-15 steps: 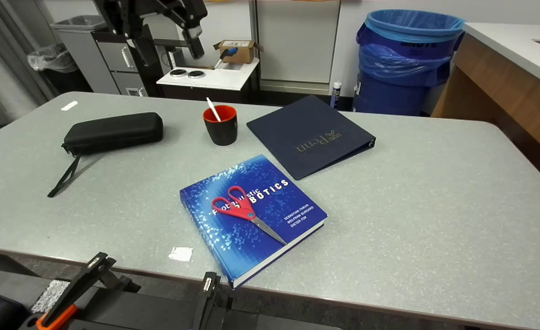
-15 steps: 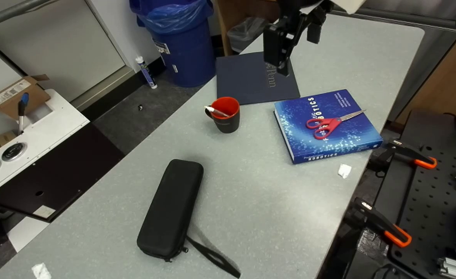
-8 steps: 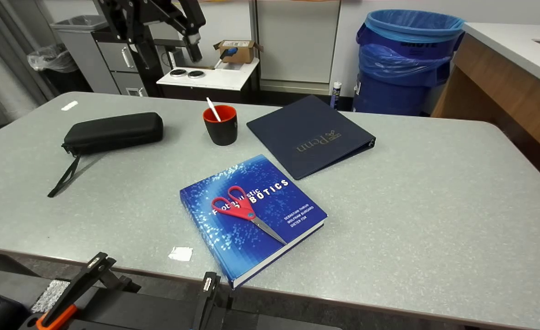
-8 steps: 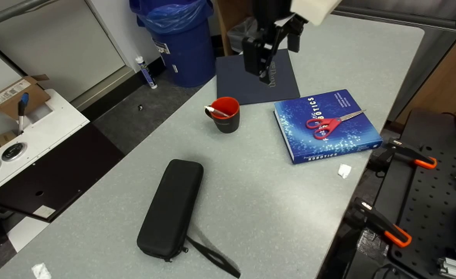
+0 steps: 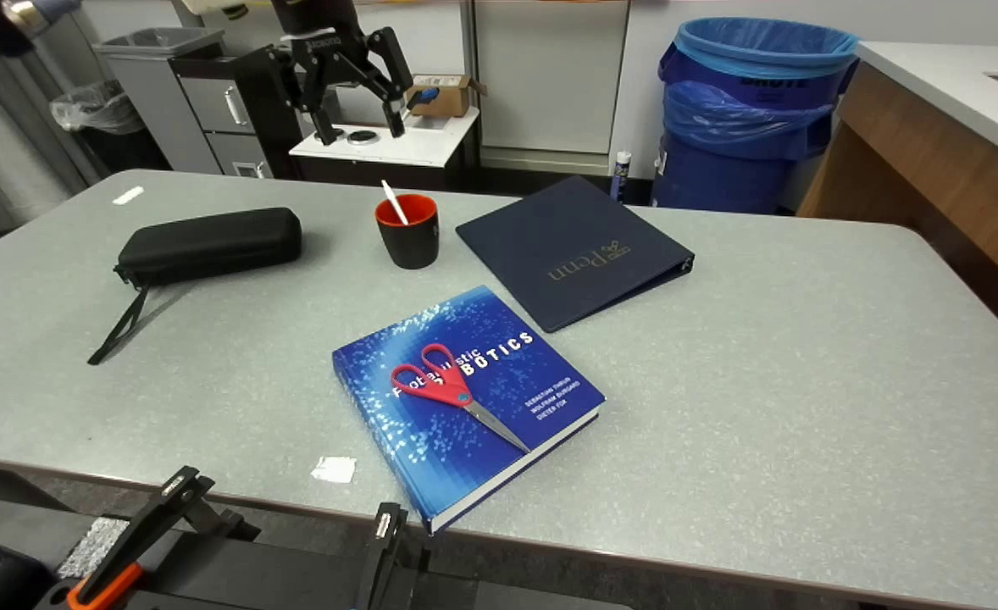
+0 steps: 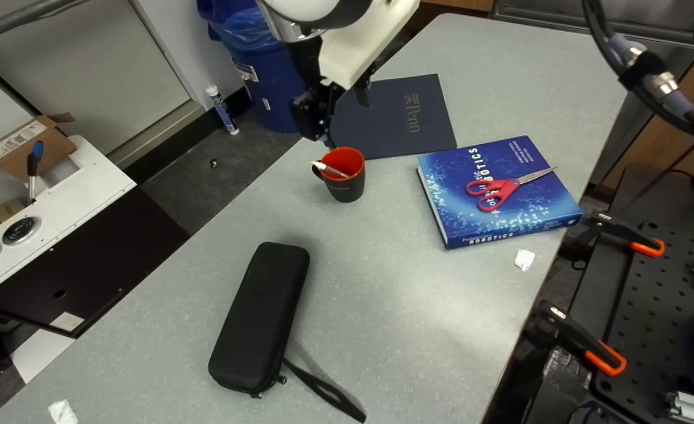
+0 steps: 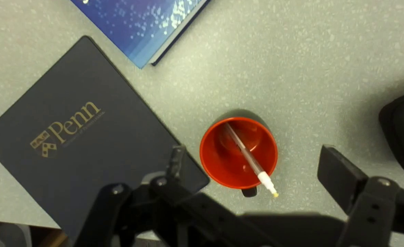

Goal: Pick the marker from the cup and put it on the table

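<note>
The cup, black outside and red inside, stands upright on the grey table in both exterior views (image 5: 413, 247) (image 6: 347, 188) and in the wrist view (image 7: 215, 161). The table (image 5: 762, 407) (image 6: 394, 294) (image 7: 301, 68) is speckled. The thin whitish marker leans in the cup, its white end sticking out past the rim on the handle side, in both exterior views (image 5: 393, 201) (image 6: 330, 169) and in the wrist view (image 7: 250, 159). My gripper (image 5: 361, 127) (image 6: 346, 119) (image 7: 251, 156) is open and empty, above the cup. The wrist view has cup and marker between its fingers, apart from both.
A dark blue Penn binder (image 5: 575, 250) lies beside the cup. A blue book (image 5: 465, 407) with red scissors (image 5: 444, 385) on it lies nearer the clamps. A black pouch (image 5: 211, 246) with a strap lies on the cup's other side. A blue bin (image 5: 736, 127) stands behind the table.
My gripper has moved toward the cup: right and down in an exterior view, left and slightly down in an exterior view. It stays open. Cup and marker have not moved.
</note>
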`<state>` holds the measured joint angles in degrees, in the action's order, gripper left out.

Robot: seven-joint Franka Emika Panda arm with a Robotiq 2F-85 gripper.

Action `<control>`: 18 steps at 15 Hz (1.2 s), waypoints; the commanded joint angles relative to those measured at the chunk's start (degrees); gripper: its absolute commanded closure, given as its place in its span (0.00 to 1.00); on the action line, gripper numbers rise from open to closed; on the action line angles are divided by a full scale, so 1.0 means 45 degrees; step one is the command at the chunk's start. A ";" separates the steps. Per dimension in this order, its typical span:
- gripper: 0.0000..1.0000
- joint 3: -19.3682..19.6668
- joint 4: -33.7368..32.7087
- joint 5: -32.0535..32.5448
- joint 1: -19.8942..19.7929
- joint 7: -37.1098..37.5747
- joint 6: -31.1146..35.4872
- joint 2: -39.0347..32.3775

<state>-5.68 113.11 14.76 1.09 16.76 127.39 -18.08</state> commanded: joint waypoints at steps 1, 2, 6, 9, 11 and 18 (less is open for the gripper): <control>0.00 0.0596 -0.0479 -0.0264 0.0560 -0.0145 -0.0012 -0.0438; 0.00 0.0681 -0.0738 -0.0289 0.0635 -0.0146 -0.0018 -0.0722; 0.00 0.0765 -0.0685 -0.0267 0.0722 -0.0132 -0.0020 -0.0717; 0.00 0.0937 -0.1628 -0.0055 0.1027 0.0154 0.0087 -0.1905; 0.00 0.1072 -0.2072 -0.0010 0.1250 0.0366 0.0236 -0.2508; 0.00 0.1794 -0.3830 0.0099 0.2037 0.1069 0.0665 -0.4267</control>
<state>0.23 100.80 14.53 8.24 19.31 129.47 -33.29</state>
